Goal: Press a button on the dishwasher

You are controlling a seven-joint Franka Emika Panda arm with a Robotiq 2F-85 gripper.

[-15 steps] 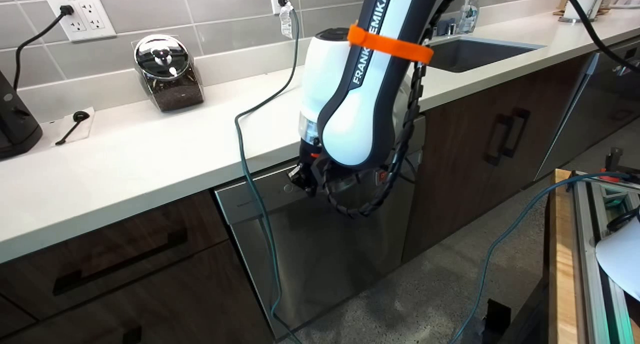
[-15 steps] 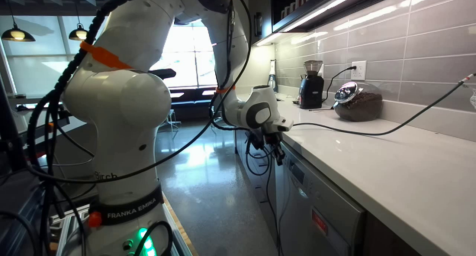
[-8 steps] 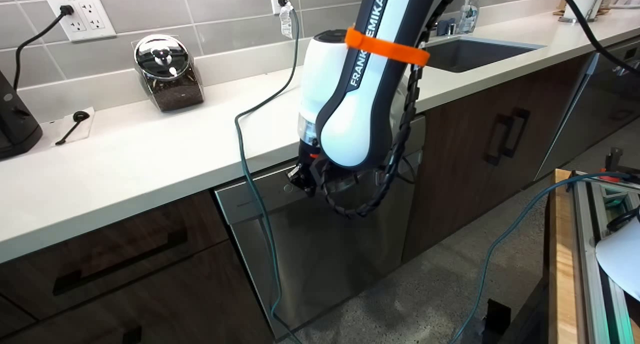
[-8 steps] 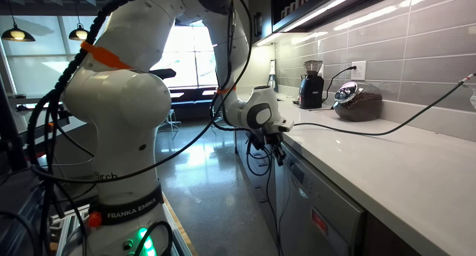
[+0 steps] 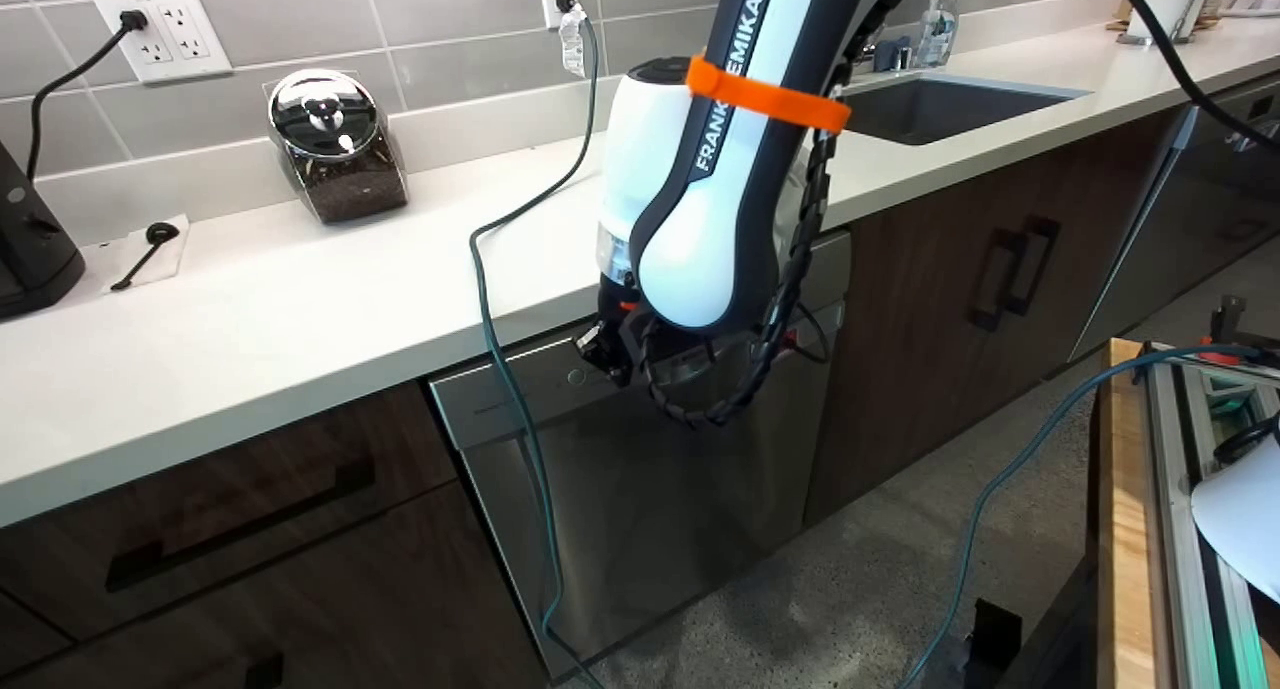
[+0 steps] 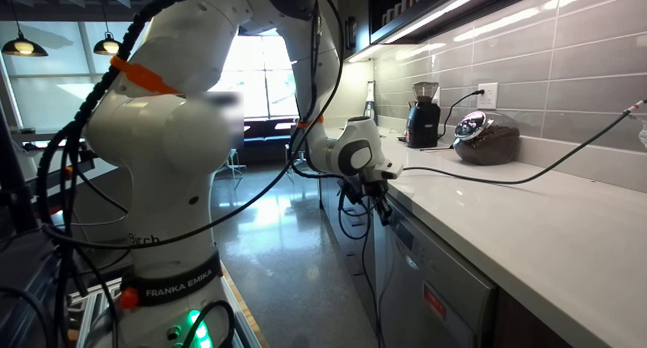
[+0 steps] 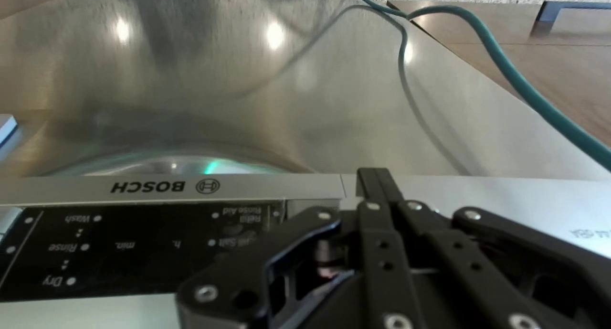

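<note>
The dishwasher (image 5: 650,529) is a brushed steel front beneath the countertop. In the wrist view its control strip (image 7: 477,195) runs across upside down, with BOSCH lettering (image 7: 148,186) and a dark display panel (image 7: 143,252). My gripper (image 7: 374,174) is shut with nothing between its fingers, over the strip just past the display's end. Part of the display and a pale rectangle (image 7: 310,207) beside it are hidden behind the gripper. In an exterior view a small round button-like mark (image 5: 576,377) shows beside the gripper. Whether the fingertips touch the strip I cannot tell.
A teal cable (image 5: 535,449) hangs down across the dishwasher near the gripper. The countertop edge (image 5: 400,369) juts out above it, with dark wood cabinets (image 5: 930,319) on either side. A red label (image 6: 433,301) is stuck on the steel front.
The forearm has shifted slightly left in an exterior view. Seen from the other angle, the gripper has edged a little right toward the dishwasher. It has stayed shut.
</note>
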